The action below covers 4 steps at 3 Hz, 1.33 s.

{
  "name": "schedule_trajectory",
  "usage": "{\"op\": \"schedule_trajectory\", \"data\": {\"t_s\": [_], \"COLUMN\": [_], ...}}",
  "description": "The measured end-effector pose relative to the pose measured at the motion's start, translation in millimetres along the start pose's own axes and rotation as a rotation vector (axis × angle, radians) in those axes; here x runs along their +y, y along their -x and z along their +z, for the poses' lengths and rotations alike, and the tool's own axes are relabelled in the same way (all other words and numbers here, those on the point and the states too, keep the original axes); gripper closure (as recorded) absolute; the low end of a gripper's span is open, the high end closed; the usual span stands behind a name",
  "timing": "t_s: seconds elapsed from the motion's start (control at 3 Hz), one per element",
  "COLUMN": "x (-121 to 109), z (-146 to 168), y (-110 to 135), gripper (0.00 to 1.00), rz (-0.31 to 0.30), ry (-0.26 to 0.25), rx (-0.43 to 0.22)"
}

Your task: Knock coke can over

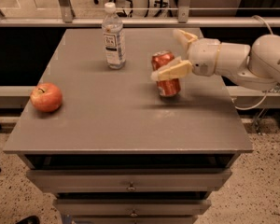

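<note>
Gripper (165,55) straddles coke can (169,86), fingers apart; lettering unreadable.

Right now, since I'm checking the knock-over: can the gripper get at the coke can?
Probably yes. The gripper is open around the coke can, seemingly touching its front, with nothing between them. The bottle and the apple stand well apart from it.

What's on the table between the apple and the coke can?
Nothing, just bare table in the camera view. The bottle stands farther back, and the gripper is at the coke can.
</note>
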<state>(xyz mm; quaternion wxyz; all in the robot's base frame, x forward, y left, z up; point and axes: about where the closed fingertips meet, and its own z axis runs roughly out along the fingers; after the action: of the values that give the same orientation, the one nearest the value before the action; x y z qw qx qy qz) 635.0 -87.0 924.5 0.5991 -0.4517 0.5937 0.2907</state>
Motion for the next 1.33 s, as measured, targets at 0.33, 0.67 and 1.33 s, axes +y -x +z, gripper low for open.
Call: {"op": "schedule_trajectory", "data": {"t_s": [0.33, 0.67, 1.33], "x": [-22, -24, -19], "z": [67, 95, 50], "y": [35, 40, -1], "gripper": [0.00, 0.00, 0.00], "rz": [0.015, 0.025, 0.025], "ry": [0.021, 0.055, 0.107], "rx": [0.008, 0.040, 0.146]}}
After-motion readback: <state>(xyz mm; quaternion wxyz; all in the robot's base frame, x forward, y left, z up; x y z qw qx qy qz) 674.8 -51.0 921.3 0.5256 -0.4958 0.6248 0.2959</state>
